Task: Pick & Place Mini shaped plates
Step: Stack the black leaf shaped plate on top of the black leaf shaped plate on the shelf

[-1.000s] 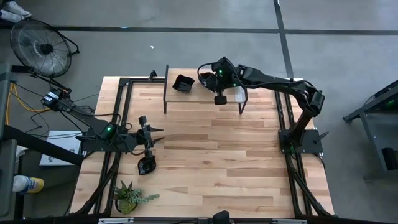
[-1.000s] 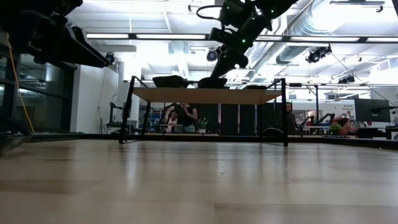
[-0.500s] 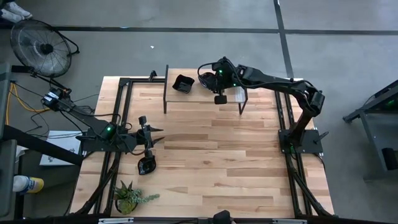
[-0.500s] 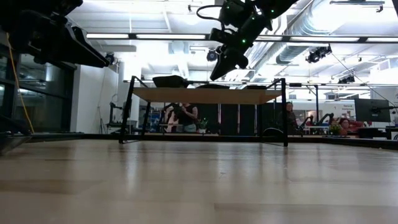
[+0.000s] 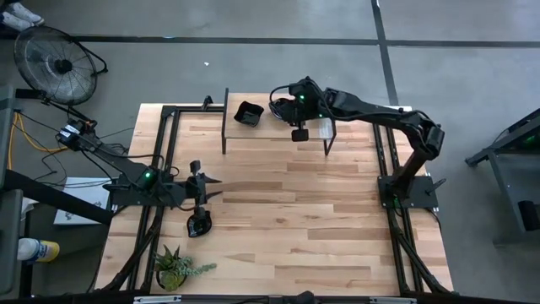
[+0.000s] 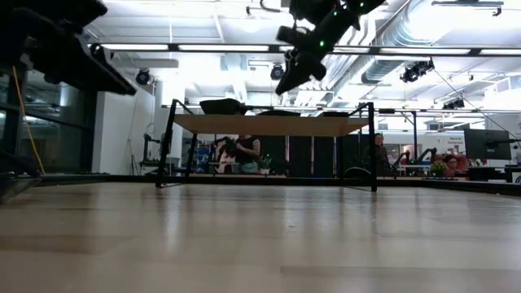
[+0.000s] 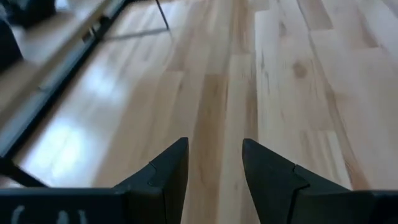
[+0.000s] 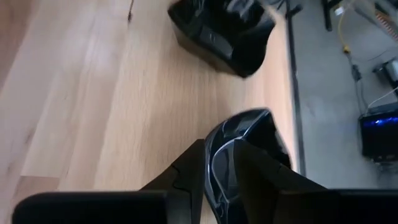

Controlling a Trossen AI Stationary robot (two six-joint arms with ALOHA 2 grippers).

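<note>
A raised wooden shelf (image 5: 263,128) stands at the table's far side. A glossy black mini plate (image 8: 249,132) lies flat on it near its far edge, also in the low view (image 6: 278,111). Another black mini plate sits to its left (image 8: 225,36). My right gripper (image 6: 286,85) hangs open just above the flat plate, clear of it; in the right wrist view (image 8: 222,177) the plate shows past its fingers. At the table's left side, my left gripper (image 7: 215,163) stands open over bare wood (image 5: 216,187).
A green potted plant (image 5: 175,268) stands at the near left corner. The shelf's black legs (image 6: 168,146) rise from the table. Black frame rails (image 5: 165,139) run along the left and right sides. Bare wood (image 5: 295,211) fills the table's middle. People show in the room behind.
My right gripper has opened and let go of the flat plate, which stays lying on the shelf. It has then risen a little, clear of the plate and the shelf.
</note>
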